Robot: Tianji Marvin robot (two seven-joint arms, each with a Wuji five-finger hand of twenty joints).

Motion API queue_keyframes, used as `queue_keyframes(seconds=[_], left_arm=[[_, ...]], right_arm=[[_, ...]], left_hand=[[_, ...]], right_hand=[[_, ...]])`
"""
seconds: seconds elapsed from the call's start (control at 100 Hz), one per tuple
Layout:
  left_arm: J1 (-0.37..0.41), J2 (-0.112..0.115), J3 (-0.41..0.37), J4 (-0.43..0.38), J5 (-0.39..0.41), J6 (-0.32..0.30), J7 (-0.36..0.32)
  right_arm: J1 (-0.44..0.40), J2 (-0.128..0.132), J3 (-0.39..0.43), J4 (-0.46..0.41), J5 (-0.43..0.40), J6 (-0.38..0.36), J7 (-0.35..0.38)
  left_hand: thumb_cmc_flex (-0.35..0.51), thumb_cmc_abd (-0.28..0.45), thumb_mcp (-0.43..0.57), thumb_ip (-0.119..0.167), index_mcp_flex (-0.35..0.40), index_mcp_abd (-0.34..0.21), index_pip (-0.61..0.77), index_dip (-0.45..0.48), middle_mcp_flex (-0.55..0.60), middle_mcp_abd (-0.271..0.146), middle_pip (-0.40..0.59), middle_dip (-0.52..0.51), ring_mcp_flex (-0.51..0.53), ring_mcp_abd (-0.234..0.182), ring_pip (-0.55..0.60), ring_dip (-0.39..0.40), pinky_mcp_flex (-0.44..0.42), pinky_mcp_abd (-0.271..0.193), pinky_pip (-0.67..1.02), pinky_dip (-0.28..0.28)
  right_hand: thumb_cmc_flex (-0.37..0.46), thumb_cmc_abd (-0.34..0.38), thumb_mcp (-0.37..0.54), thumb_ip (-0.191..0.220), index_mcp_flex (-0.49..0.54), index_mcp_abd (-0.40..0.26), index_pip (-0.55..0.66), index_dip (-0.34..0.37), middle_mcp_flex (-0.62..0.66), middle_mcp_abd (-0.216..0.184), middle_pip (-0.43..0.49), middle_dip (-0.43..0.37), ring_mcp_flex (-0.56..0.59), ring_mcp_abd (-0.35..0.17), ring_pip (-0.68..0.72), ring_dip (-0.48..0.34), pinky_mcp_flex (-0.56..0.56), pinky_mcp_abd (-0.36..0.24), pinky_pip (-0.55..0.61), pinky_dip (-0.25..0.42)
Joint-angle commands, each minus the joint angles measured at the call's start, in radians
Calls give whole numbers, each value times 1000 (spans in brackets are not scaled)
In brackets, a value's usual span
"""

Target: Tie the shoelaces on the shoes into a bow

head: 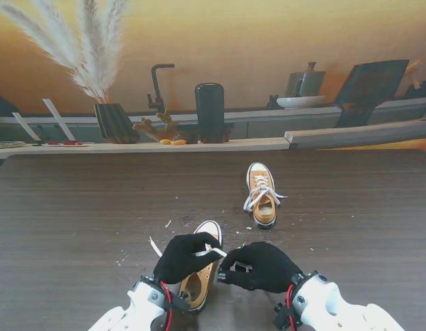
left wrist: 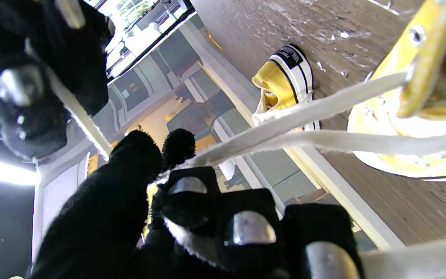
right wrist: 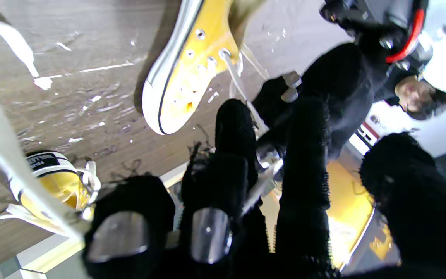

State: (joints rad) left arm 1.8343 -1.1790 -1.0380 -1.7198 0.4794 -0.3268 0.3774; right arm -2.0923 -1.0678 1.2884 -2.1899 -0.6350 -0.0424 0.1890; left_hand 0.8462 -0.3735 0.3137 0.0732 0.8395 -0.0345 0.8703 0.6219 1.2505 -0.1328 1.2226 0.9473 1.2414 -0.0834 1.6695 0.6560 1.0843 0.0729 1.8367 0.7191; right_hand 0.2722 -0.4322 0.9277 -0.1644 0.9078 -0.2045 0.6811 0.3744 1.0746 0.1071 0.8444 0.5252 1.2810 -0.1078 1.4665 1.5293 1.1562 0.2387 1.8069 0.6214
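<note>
While over near shoe (head: 199, 276), left hand (head: 185, 256), right hand (head: 260, 267), fingers pinching lace (head: 207, 252).

Dark wood-grain counter (head: 75, 207), streaked, with pale specks scattered near its middle. Backdrop behind is a printed kitchen scene in warm yellow-orange wall (head: 227, 34) tones. Along it runs a long grey shelf (head: 268, 114), and a pale ledge (head: 199, 145) lies at the counter's far edge. Pampas grass (head: 82, 48) in a dark ribbed vase (head: 115, 123) at left. Black faucet (head: 156, 86), dark cylinder (head: 209, 112), white bowl (head: 300, 102) farther right. Light even, soft.
</note>
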Motion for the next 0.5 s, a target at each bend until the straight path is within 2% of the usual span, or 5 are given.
queue_keyframes(seconds=[0.0,0.19,0.33,0.44,0.49], left_arm=[[7,0,-3,-13,3,3,-12],[12,1,-7,-15,6,2,-15],[14,2,-8,-17,7,0,-16],[15,2,-8,-16,8,-3,-17],[16,2,-8,-15,7,-4,-17]], right_arm=[[-1,13,-2,-3,-36,4,12],[14,25,-11,-4,-147,25,59],[27,27,-34,1,-238,55,59],[36,24,-60,13,-300,88,26],[40,22,-72,21,-320,104,4]], left_hand=[[22,37,-29,-24,5,-79,-1,16,48,10,32,-10,34,-31,50,0,21,-54,257,-6],[23,39,-32,-25,6,-76,-1,17,47,12,32,-10,34,-31,50,0,21,-53,257,-7],[23,40,-33,-25,5,-78,-1,17,47,12,31,-10,34,-31,49,0,21,-53,257,-8],[23,40,-34,-25,5,-77,-1,17,47,12,31,-10,34,-31,49,0,21,-53,257,-8],[24,40,-34,-25,5,-77,-2,16,47,12,31,-10,34,-30,49,0,21,-53,257,-8]], right_hand=[[-39,10,-5,13,42,11,-8,-16,25,-2,29,18,20,-29,13,41,16,18,137,4],[-58,22,16,41,13,56,-79,18,-50,-1,17,29,14,35,-69,41,1,80,53,-32],[-60,41,3,45,-90,89,-152,1,-146,-3,3,26,5,123,-200,7,-25,144,-58,-90],[-63,54,-18,49,-227,121,-200,-20,-259,-6,-16,17,-86,141,-276,16,-147,152,-137,-100],[-59,56,-25,51,-297,120,-208,-44,-315,-5,-32,-7,-140,158,-336,37,-227,156,-201,-61]])
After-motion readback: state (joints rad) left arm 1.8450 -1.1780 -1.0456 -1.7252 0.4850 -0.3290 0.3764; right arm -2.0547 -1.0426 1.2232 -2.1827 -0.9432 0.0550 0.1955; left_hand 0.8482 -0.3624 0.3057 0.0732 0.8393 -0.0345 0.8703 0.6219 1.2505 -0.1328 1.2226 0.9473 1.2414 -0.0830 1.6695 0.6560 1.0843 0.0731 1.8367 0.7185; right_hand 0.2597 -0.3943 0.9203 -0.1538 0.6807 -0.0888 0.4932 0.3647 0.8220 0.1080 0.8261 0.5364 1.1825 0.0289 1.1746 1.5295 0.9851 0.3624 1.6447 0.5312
